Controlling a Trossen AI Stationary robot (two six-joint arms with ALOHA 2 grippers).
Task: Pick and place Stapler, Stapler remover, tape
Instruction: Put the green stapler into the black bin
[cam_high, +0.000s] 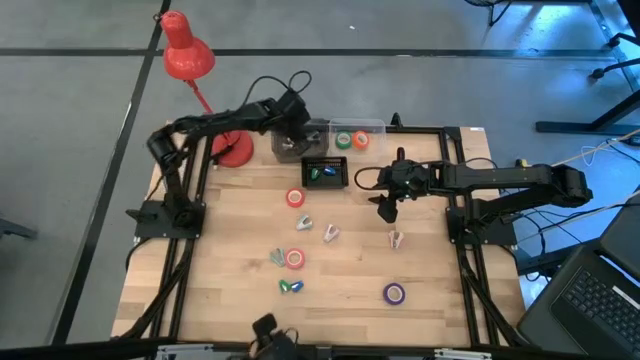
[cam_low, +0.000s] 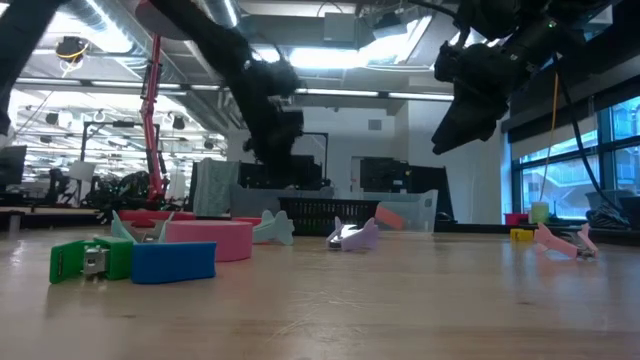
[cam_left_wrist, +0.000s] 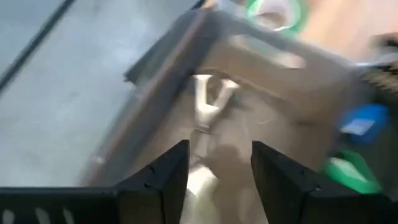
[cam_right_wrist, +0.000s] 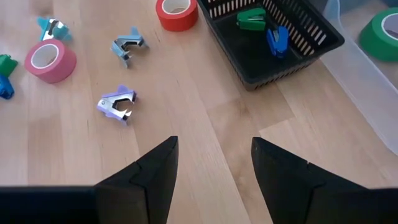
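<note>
While the left gripper (cam_high: 291, 143) hangs spread over the far grey bin (cam_high: 302, 135), the right gripper (cam_high: 386, 211) hovers spread mid-table.

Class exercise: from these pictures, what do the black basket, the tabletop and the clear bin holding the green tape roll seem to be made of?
Black basket: probably matte moulded plastic or coated wire mesh; its slatted walls leave this open.
Tabletop: wood, pale with visible grain and joined planks, satin finish.
Clear bin: likely translucent plastic; the wood shows through its floor, beside the green tape roll.
</note>
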